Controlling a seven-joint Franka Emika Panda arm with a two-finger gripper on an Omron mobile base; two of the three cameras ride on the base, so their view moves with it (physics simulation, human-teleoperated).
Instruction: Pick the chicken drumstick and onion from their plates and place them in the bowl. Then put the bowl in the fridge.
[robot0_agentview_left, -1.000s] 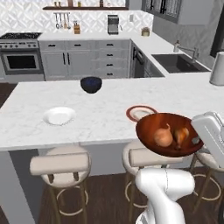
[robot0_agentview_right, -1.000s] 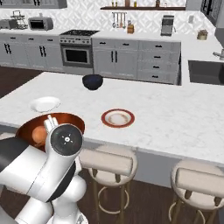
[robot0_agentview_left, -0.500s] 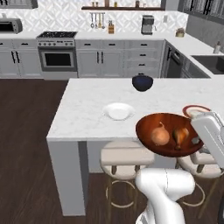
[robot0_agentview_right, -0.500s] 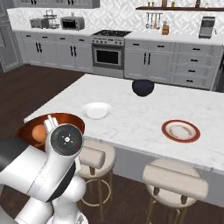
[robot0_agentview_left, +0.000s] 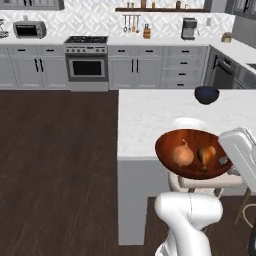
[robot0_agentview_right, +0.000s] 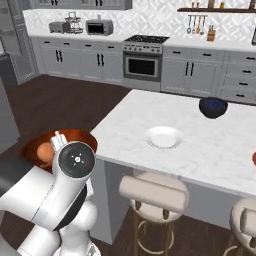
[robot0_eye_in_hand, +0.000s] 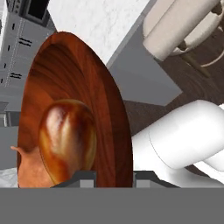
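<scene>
The two-finger gripper (robot0_eye_in_hand: 114, 178) was clamped on the rim of the wide glossy reddish-brown bowl (robot0_agentview_left: 192, 154), carried off the island's near edge with the tan-orange onion (robot0_agentview_left: 183, 154) and reddish-brown drumstick (robot0_agentview_left: 205, 155) inside. Loading looked finished; next came reaching the fridge with the bowl level.

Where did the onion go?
The onion sits inside the reddish-brown bowl the gripper holds, left of the chicken drumstick in the left base view, off the island counter.

Open dark floor (robot0_agentview_left: 60, 165) spreads wide to the left of the island counter (robot0_agentview_left: 150, 120), whose corner and the padded stools (robot0_agentview_right: 152, 192) tucked under its edge crowd the space just beside the carried bowl (robot0_agentview_left: 192, 152).
</scene>
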